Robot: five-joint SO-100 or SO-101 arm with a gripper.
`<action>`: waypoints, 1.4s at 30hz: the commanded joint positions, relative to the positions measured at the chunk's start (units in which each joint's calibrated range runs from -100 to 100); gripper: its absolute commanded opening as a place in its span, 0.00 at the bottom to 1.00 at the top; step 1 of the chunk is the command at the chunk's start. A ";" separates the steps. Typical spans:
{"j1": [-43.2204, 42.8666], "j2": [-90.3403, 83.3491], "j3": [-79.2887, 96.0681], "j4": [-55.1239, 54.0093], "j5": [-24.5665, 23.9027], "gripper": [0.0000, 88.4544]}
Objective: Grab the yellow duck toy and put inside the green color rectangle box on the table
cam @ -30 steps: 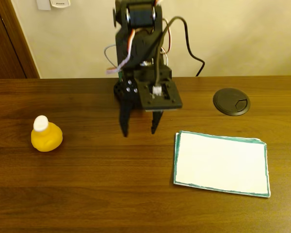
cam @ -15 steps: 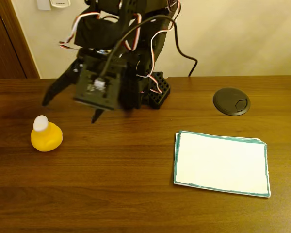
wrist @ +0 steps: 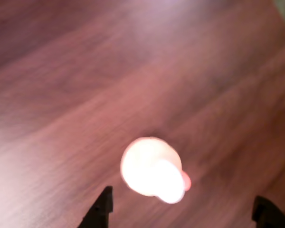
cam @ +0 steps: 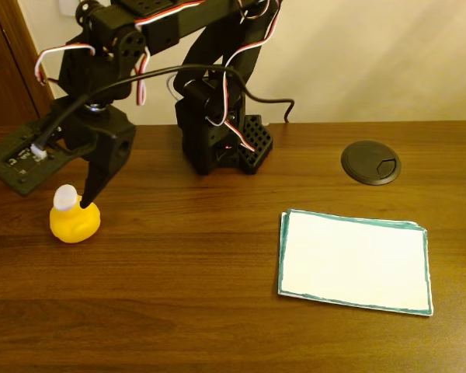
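The yellow duck toy [cam: 74, 222] with its white cap stands on the dark wood table [cam: 179, 303] at the left in the fixed view. My gripper [cam: 65, 193] hangs open just above it, one black finger [cam: 91, 183] reaching down beside the cap; the other finger is hidden behind the wrist board. In the blurred wrist view the duck [wrist: 152, 168] glows overexposed just ahead of the gripper [wrist: 183, 216], whose two fingertips stand wide apart at the bottom edge. The green-bordered white sheet [cam: 353, 260] lies flat at the right.
A round black cable grommet [cam: 370, 162] sits in the table behind the sheet. The arm's base [cam: 221, 144] stands at the back centre, with cables looping over it. A wall and a door frame lie behind the table.
The arm has swung from the table's middle to the left, bringing the open gripper over the duck. Duck and sheet have not moved.
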 commanded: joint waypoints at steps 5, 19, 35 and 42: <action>5.03 5.28 9.85 -13.23 -1.66 0.47; 7.82 15.14 15.59 -26.44 -2.49 0.00; -9.35 -16.90 2.30 10.80 -0.05 0.00; -50.48 -33.13 0.11 22.30 -7.62 0.00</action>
